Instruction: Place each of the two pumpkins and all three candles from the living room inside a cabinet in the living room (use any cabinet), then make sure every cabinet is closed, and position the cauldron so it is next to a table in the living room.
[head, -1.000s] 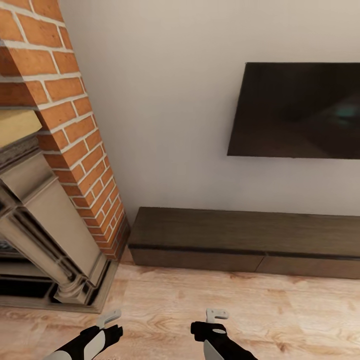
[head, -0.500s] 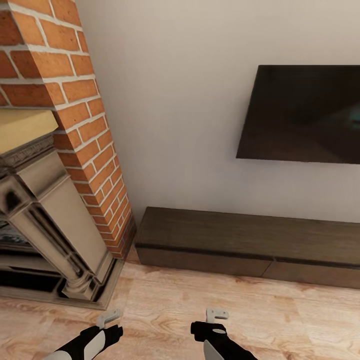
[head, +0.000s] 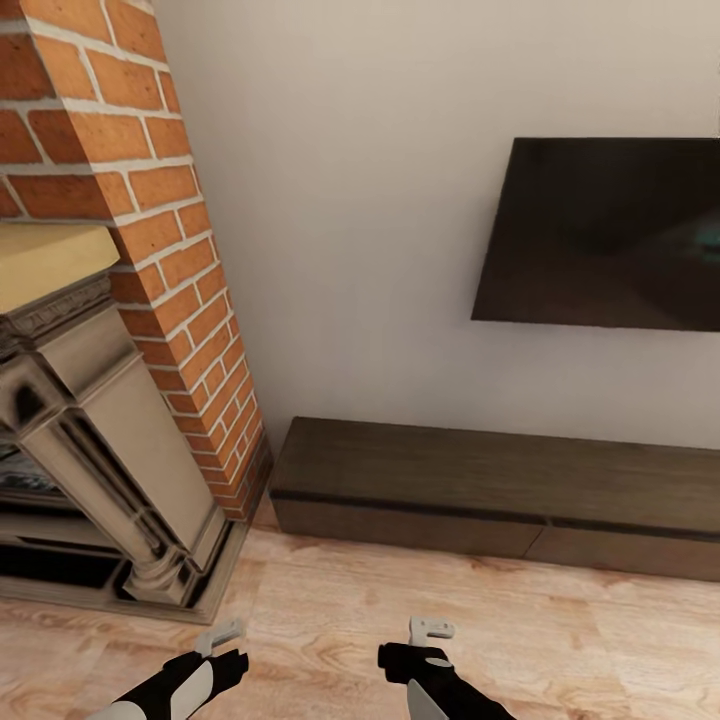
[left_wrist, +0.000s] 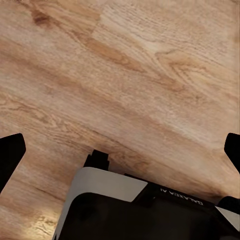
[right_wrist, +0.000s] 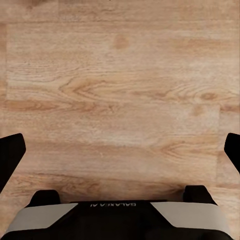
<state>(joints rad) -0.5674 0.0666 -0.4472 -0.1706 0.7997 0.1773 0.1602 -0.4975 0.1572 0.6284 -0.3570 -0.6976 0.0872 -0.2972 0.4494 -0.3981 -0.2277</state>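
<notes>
**Camera swung left; cabinet ahead, drawers shut**

Shifted rightward across the head view over the last second: brick chimney, fireplace, cabinet and TV alike. Read as head or base turning left, not as things moving. Slowing between the last two frames. Both grippers held at the same spot low in view throughout.

Meaning for task: judged as approach or search phase. No pumpkins, candles, cauldron or table in sight; nothing carried.

Cabinet (head: 500, 470): ahead of and beyond both grippers, well apart from them, against the wall below the TV (head: 610, 235). Long axis along the wall, running from ahead of the left gripper past the right gripper and out of frame. Drawer fronts facing the robot, flush and shut; seam between two fronts ahead and right of the right gripper. Near end just beside the brick chimney (head: 150, 250).

Left gripper (head: 218, 636): low, over floor (head: 330, 610); in the wrist view, fingers (left_wrist: 10, 155) spread wide at the frame edges, nothing between.

Right gripper (head: 430, 629): likewise over bare floor, fingers (right_wrist: 11, 152) spread wide, empty.

Fireplace (head: 90, 470): ahead and left of the left gripper.
</notes>
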